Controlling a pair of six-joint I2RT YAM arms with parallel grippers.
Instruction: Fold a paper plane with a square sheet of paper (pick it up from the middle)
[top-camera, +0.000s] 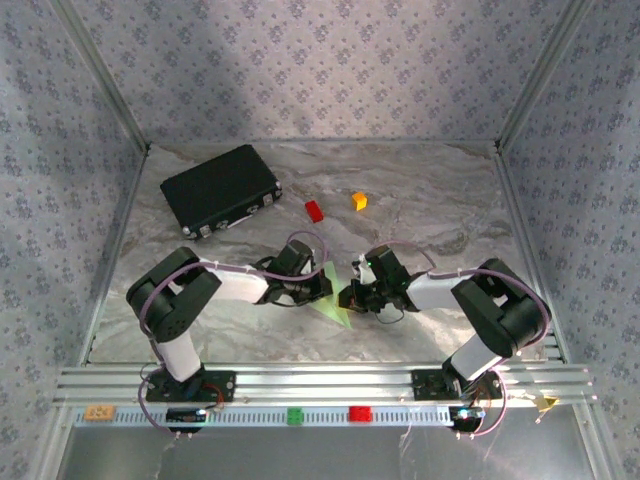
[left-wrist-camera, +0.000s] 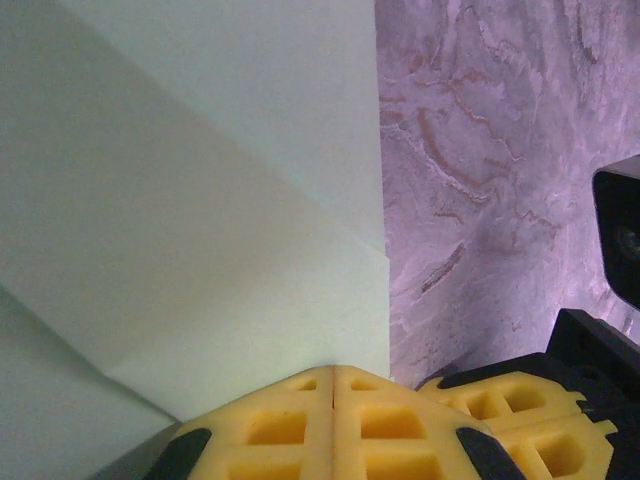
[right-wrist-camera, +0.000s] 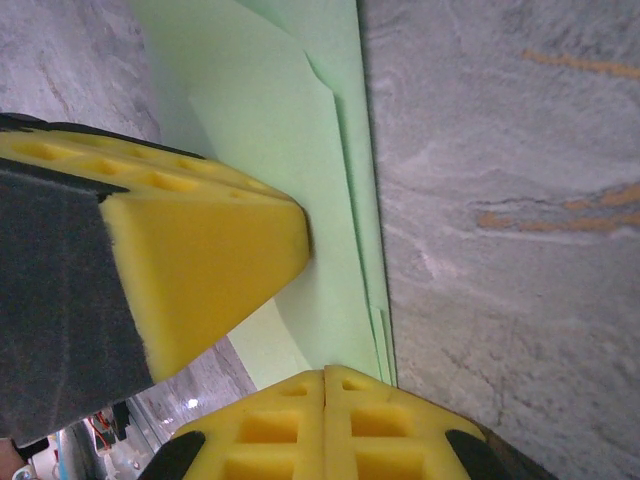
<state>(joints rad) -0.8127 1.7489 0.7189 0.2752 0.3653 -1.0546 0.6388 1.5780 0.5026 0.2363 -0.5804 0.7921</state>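
Paper plane (top-camera: 338, 303), part-folded, was held upright over the worktop (top-camera: 420, 210) at centre, between the two arms. Left gripper (left-wrist-camera: 333, 385) and right gripper (right-wrist-camera: 325, 385) were both clenched, tips meeting the paper.

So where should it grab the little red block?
Probably by its two longer sides, coming straight down from above. The red block lies flat on the table and looks a bit longer than wide. There is bare table all round it, and the orange block sits well apart.
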